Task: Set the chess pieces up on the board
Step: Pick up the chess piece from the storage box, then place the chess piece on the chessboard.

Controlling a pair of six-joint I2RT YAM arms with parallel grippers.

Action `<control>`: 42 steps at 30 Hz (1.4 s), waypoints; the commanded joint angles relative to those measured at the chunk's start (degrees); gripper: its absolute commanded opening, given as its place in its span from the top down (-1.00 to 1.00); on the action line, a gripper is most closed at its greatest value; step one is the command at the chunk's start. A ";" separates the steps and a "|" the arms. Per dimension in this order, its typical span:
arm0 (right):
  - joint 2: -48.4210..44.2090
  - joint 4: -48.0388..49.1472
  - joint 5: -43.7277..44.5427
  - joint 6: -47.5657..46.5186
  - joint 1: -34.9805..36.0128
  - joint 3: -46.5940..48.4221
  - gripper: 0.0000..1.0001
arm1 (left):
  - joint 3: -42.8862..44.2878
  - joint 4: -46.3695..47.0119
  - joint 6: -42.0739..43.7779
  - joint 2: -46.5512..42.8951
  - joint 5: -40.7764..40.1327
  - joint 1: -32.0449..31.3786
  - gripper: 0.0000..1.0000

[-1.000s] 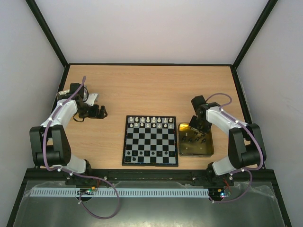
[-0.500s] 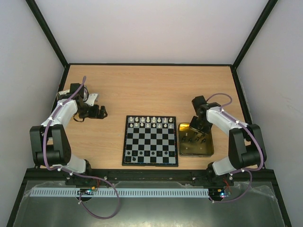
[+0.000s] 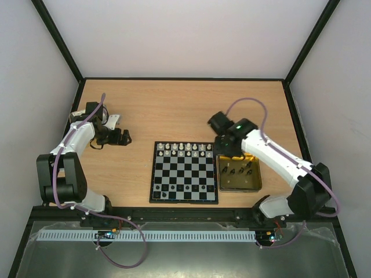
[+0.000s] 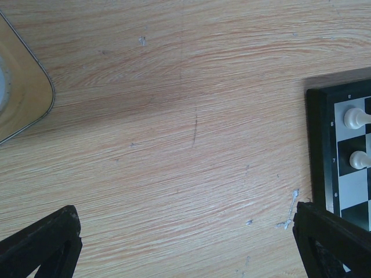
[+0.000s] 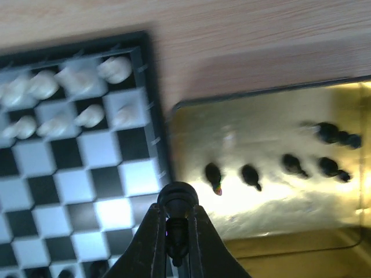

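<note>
The board [image 3: 184, 172] lies flat at the table's middle. White chess pieces [image 3: 184, 149] fill its two far rows, and black ones [image 3: 164, 196] stand along its near side. My right gripper [image 3: 227, 146] hovers over the line where the board meets the gold tin [image 3: 257, 186]. In the right wrist view that gripper [image 5: 177, 223] is shut on a black piece [image 5: 178, 197] held clear of the board [image 5: 75, 174]. My left gripper [image 3: 123, 137] is open over bare wood left of the board, with nothing between its fingers [image 4: 40, 243].
Several black pieces [image 5: 249, 174] lie loose in the gold tin [image 5: 261, 133]. A silver tin lid [image 4: 23, 92] sits by the left arm. In the left wrist view the board's corner [image 4: 317, 145] carries two white pieces [image 4: 353, 119]. Dark frame rails edge the table.
My right gripper closed on a black piece in the tin, then rose and swung left toward the board's right edge. The left arm has not moved.
</note>
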 commanded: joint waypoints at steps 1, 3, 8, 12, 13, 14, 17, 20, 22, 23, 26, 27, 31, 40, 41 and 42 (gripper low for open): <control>3.47 -5.89 1.16 8.90 15.53 4.93 0.92 | 0.58 -1.09 0.17 -0.15 -0.14 -0.50 -0.98; 7.50 -5.87 1.74 11.69 22.90 8.27 0.95 | 0.56 -1.13 0.10 -0.36 -0.23 -0.60 -0.98; 18.50 -4.85 1.04 14.27 34.66 17.03 0.95 | 0.28 -0.94 0.00 -0.96 -0.67 -0.78 -0.98; 22.86 -3.18 -0.25 12.98 38.42 20.09 0.95 | 0.38 -0.93 0.00 -1.29 -0.89 -0.86 -0.98; 23.62 -2.85 -0.85 12.41 39.01 20.16 0.95 | 0.25 -0.93 0.00 -1.31 -0.85 -0.86 -0.98; 24.13 -2.48 -1.32 11.94 39.40 20.05 0.95 | 0.21 -0.79 0.00 -1.30 -0.85 -0.93 -0.98; 25.22 -1.40 -2.49 10.98 40.69 19.75 0.95 | 0.14 -0.76 0.00 -1.39 -0.93 -0.95 -0.98; 26.21 -1.32 -2.80 10.32 42.03 20.07 0.95 | -0.07 -0.55 0.00 -1.78 -1.02 -0.95 -0.98; 26.62 -1.13 -3.14 10.18 42.88 20.22 0.95 | -0.23 -0.50 0.04 -1.88 -1.05 -0.95 -0.98; 26.96 -0.91 -3.48 9.97 43.45 20.40 0.95 | -0.21 -0.46 0.08 -1.97 -1.10 -0.95 -0.98; 27.72 -0.82 -3.85 9.96 44.59 21.25 0.95 | -0.39 -0.41 0.08 -2.19 -0.98 -0.95 -0.98; 27.76 -0.33 -4.08 9.91 44.76 21.12 0.95 | -0.39 -0.41 0.10 -2.14 -0.99 -1.00 -0.98; 27.93 2.04 -4.56 10.03 44.88 18.75 0.95 | -0.32 -0.41 0.01 -2.26 -0.94 -1.04 -0.98; 29.03 5.12 -4.02 10.48 44.88 15.84 0.95 | -0.48 -0.41 0.02 -2.72 -1.17 -1.04 -0.98; 29.24 4.94 -3.69 10.57 44.88 15.80 0.95 | -0.51 -0.41 0.00 -2.79 -1.19 -1.05 -0.98; 29.52 4.83 -3.49 10.61 44.88 15.94 0.95 | -0.50 -0.41 0.00 -2.81 -1.21 -1.04 -0.98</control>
